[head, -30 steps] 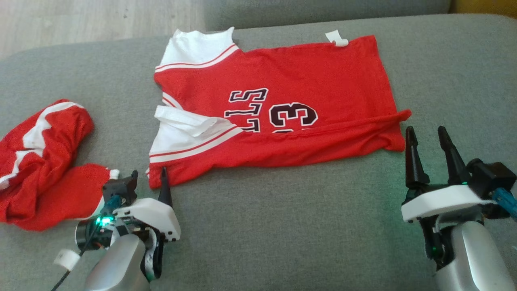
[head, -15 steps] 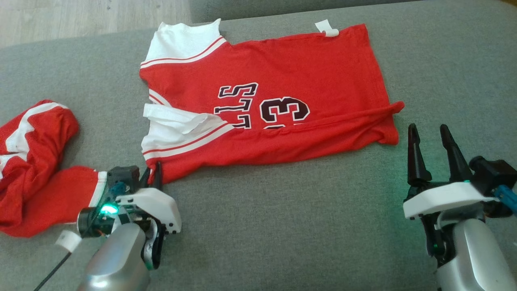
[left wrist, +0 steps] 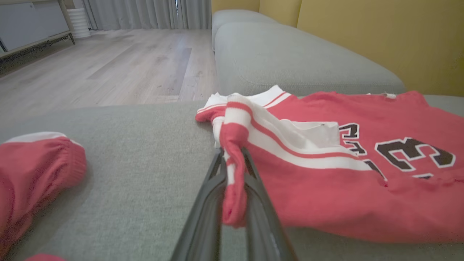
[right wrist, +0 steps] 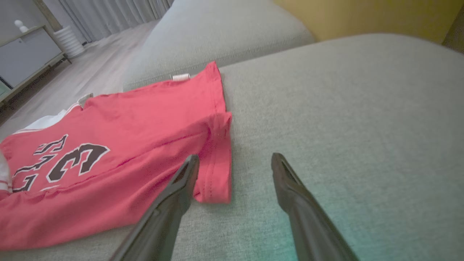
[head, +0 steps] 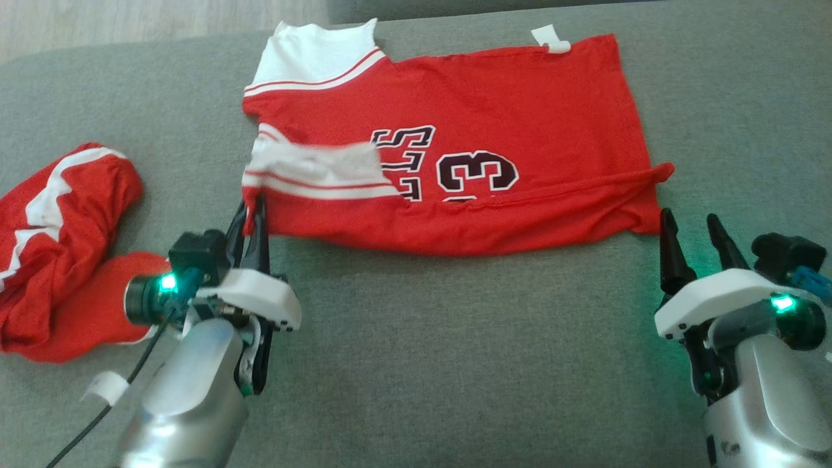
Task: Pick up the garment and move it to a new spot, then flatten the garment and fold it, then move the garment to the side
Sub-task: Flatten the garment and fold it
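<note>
- jersey [head: 455,143] location?
- red one with white sleeves, spread over the far half of the sofa seat [head: 455,364], top side close to the seat's far edge. dark "3" and letters face up.
- left gripper [head: 253,207]?
- clamped on the jersey's near left corner, by the striped sleeve. left wrist view: cloth bunched between both fingers [left wrist: 208,203], that corner pulled up off the seat, rest of the jersey lies down.
- right gripper [head: 688,216]?
- jaws spread apart, nothing between them. sits by the jersey's near right corner, just beside the hem. in the right wrist view one finger [right wrist: 174,195] overlaps the hem corner. contact? cannot tell.
- anything else on the seat?
- second red garment [head: 58,247] with white stripes, crumpled at the seat's left edge, apart from the jersey, just left of the left gripper's wrist.
- background?
- wood floor [left wrist: 108,65] beyond the seat's far left corner, yellow backrest of the sofa.
</note>
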Robot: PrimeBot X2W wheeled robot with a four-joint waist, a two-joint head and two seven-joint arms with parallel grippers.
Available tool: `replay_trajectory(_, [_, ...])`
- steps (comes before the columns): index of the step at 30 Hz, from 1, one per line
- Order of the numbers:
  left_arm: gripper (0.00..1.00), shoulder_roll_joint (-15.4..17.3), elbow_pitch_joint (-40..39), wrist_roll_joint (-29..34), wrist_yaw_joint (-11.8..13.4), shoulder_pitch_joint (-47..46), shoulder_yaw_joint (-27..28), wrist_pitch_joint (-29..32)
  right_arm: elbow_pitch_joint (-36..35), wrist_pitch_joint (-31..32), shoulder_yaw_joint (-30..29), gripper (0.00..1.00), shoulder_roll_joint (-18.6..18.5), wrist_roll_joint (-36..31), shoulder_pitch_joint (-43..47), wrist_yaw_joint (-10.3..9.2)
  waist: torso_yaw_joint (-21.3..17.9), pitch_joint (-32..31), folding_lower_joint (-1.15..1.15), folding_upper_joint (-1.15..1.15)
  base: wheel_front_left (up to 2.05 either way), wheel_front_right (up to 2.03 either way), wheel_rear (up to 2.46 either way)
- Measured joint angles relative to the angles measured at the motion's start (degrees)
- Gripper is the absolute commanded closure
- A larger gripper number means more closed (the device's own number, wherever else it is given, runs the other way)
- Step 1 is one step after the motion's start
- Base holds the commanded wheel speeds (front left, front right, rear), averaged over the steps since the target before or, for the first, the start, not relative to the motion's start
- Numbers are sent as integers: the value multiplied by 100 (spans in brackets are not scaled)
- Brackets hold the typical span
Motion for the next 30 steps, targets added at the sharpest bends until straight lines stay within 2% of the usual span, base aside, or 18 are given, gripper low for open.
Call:
replay_trajectory(6, [100,3,-379,80,0,-64,7,-93,758,253,-100,0,5,453,-412,0,127,57,0,0,0,0,0])
replay_trajectory(14, [100,11,-638,138,2,-52,-2,-138,1844,286,-58,0,-18,513,-1016,0,249,97,-1,0,0,0,0])
replay_trajectory(19, [100,30,-659,181,7,-49,-43,-143,2130,191,165,0,-49,530,-1238,0,277,115,-1,0,0,0,0])
replay_trajectory(21, [100,38,-657,181,8,-48,-47,-143,2196,154,259,88,-62,530,-1267,0,276,110,-1,0,0,0,0])
replay_trajectory(22, [100,43,-653,181,8,-46,-48,-143,2218,134,322,100,-78,527,-1276,0,271,105,-1,0,0,0,0])
replay_trajectory(26, [100,52,-608,180,12,-35,-49,-143,2256,31,419,100,-59,457,-1277,0,241,73,0,0,0,0,0])
replay_trajectory(30, [100,57,-571,178,53,37,-54,-143,2240,-92,282,100,-48,82,-1265,0,207,-1,0,0,0,0,0])
